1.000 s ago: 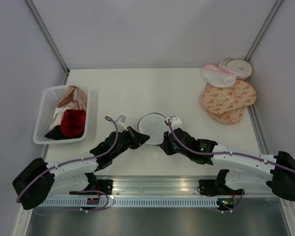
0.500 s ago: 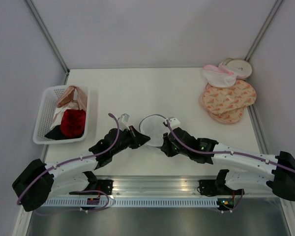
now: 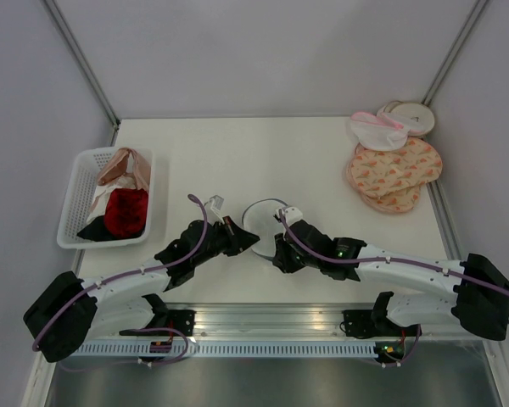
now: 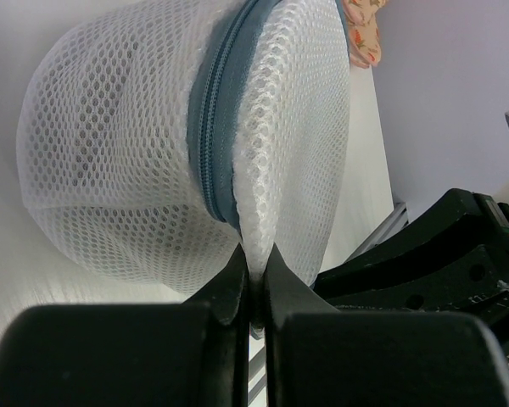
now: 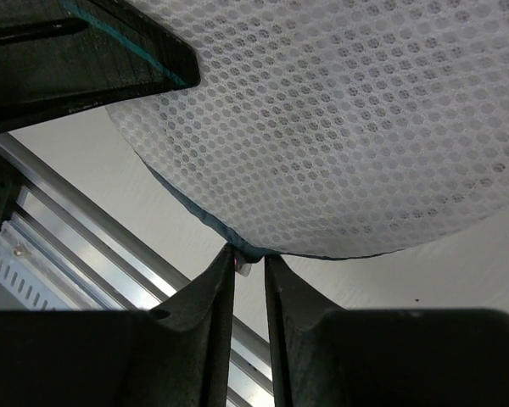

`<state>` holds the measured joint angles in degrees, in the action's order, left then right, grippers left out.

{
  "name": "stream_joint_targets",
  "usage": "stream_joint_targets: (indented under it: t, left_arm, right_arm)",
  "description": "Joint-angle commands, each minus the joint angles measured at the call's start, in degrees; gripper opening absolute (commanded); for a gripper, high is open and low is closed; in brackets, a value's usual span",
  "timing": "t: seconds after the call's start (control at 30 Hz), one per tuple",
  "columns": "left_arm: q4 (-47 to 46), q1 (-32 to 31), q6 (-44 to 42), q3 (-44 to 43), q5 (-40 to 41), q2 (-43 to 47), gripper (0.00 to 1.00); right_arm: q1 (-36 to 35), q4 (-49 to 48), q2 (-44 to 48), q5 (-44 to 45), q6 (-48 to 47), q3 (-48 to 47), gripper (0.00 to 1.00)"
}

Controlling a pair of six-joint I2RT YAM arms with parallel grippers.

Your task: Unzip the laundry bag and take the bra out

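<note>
- Bag (image 3: 262, 222) sits at the near middle of the counter (image 3: 237, 153), between the two hands and touching both.
- Left hand (image 4: 254, 273) is clamped on a mesh fold just beside the zip (image 4: 205, 127), which curves away along the rim.
- Right hand (image 5: 249, 264) straddles the near rim seam with its jaws slightly apart; I cannot tell whether it grips.
- Unzipping probably falls to the right hand, travelling along that rim.

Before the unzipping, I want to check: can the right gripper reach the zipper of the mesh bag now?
Probably yes: the right gripper is right at the zipper of the bag, nothing between, while the left gripper pinches the mesh.
</note>
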<state>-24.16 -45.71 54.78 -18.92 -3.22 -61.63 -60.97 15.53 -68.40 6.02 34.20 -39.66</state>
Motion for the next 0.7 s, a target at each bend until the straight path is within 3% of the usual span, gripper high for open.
stream_joint_targets:
  t: [0.0,0.2,0.43,0.53,0.67]
  left_arm:
    - [-3.4,0.3,-0.4,-1.3,-0.9,-0.6,0.02]
    - [-4.0,0.3,-0.1,-1.6,-1.6,-1.6,0.02]
    - [-4.9,0.3,0.1,-1.6,-1.9,-2.4,0.02]
    - [-4.8,0.4,-0.1,-1.9,-2.1,-2.4,0.02]
    - [-4.1,0.3,-0.5,-1.9,-2.2,-2.1,0.02]
  right_arm:
    - [-0.1,-3.6,-1.1,-1.5,-0.1,0.3,0.25]
    - [-0.1,-3.8,0.4,-3.3,0.0,0.1,0.34]
    - [-0.2,-2.8,1.2,-1.9,-0.5,0.5,0.36]
    - [-0.2,-2.3,-0.8,-1.0,-0.5,-0.2,0.33]
    - [-0.2,-0.8,-2.0,0.0,-0.7,-1.2,0.21]
